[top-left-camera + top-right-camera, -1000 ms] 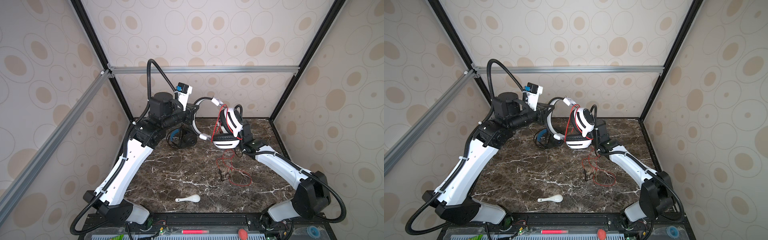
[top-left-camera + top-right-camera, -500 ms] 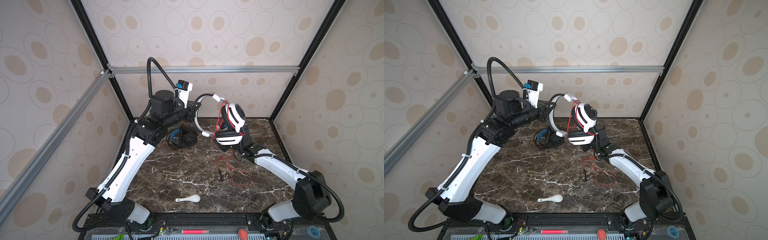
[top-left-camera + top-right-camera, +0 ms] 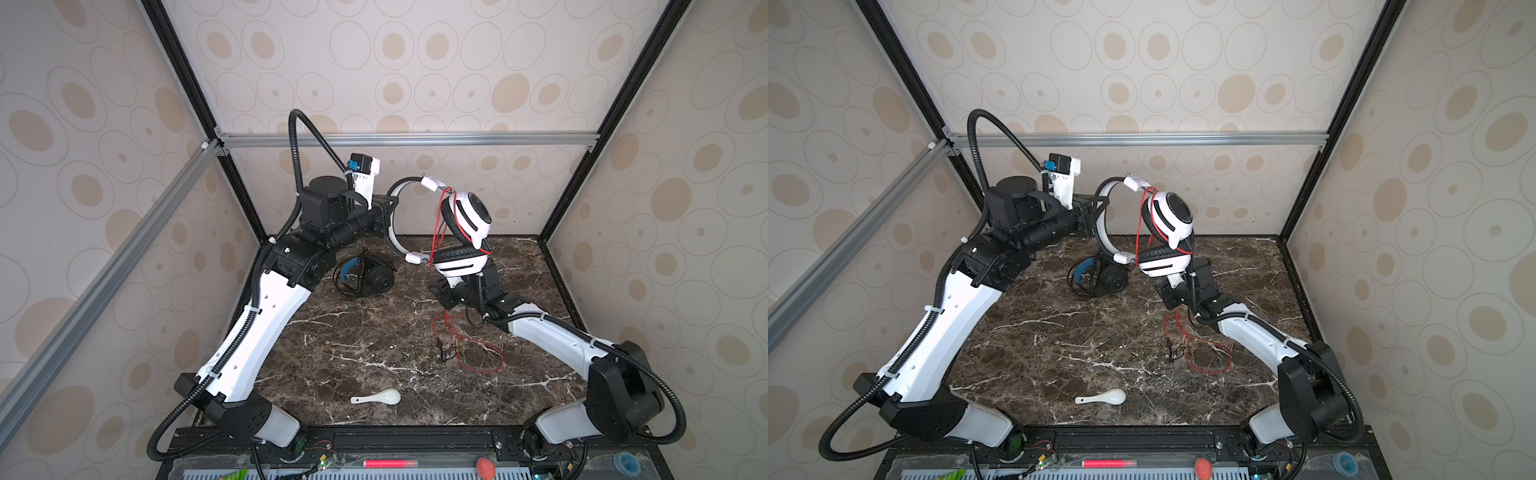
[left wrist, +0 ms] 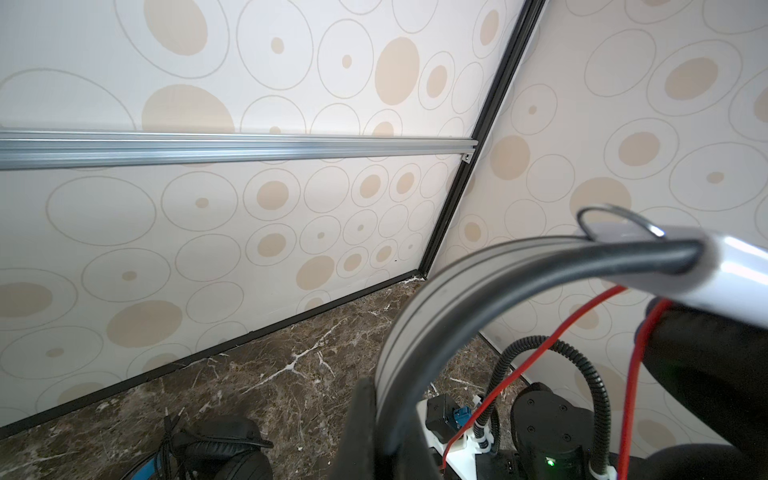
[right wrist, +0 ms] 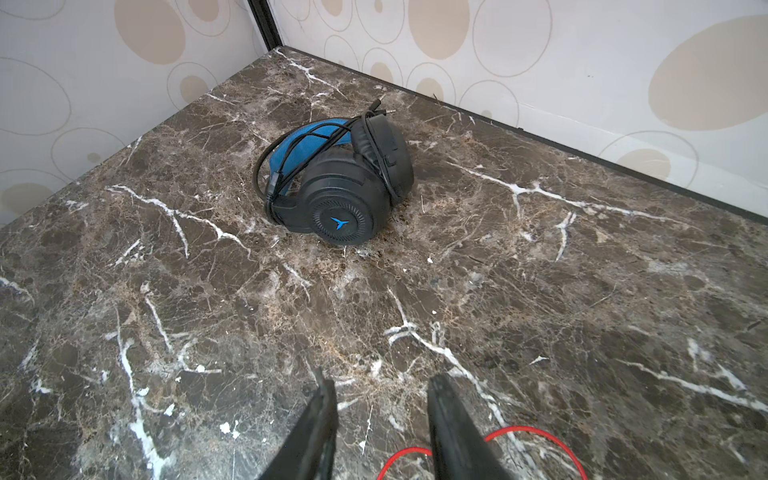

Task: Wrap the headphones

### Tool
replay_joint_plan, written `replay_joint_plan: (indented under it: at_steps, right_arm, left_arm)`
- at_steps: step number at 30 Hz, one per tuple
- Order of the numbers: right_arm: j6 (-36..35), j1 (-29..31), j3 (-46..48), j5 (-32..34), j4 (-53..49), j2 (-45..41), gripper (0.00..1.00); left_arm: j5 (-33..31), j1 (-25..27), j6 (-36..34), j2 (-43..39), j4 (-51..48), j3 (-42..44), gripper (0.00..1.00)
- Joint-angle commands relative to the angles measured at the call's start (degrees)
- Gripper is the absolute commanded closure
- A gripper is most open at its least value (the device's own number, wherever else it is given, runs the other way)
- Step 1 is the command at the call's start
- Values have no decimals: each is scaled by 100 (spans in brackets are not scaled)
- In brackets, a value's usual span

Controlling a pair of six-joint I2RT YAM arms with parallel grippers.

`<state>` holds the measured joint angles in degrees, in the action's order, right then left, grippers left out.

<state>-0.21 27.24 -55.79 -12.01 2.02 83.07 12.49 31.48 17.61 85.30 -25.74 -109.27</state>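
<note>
Left fingers (image 4: pixel 359 428) clamped the white headset (image 3: pixel 467 212) by its band, raised over the back of the tabletop (image 3: pixel 353 340). Red cord (image 5: pixel 525 428) looped its earcups, slack trailing down. Right fingers (image 5: pixel 316 428) stood parted and empty beneath. Winding seemed midway, and they next needed to catch that slack.

The bench (image 3: pixel 353 345) under me is dark brown marble with white veins. Toward its back wall, on my left arm's side, the black headset (image 3: pixel 365 276) lies on the stone, its blue inner band showing and its thin black cord looped about it. On my right arm's side, loose loops of red cord (image 3: pixel 478 353) sprawl on the surface. Near the front edge, well apart from both, lies a small white spoon (image 3: pixel 380 398).
</note>
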Motion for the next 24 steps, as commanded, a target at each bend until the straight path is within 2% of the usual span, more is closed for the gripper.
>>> replay_joint_plan:
  at_steps: [1,7,13,24]
  right_arm:
    - [257,-36,191,-47,231,-216,62]
    - [423,-59,479,-7,485,-348,61]
    - [748,-234,769,-321,942,-431,53]
    - [1036,-407,931,-686,1440,-441,44]
  left_arm:
    - [41,-61,356,-40,662,-344,100]
    - [102,-120,456,76,661,-494,100]
    - [195,-189,550,110,701,-516,100]
    - [262,-247,659,104,745,-507,100]
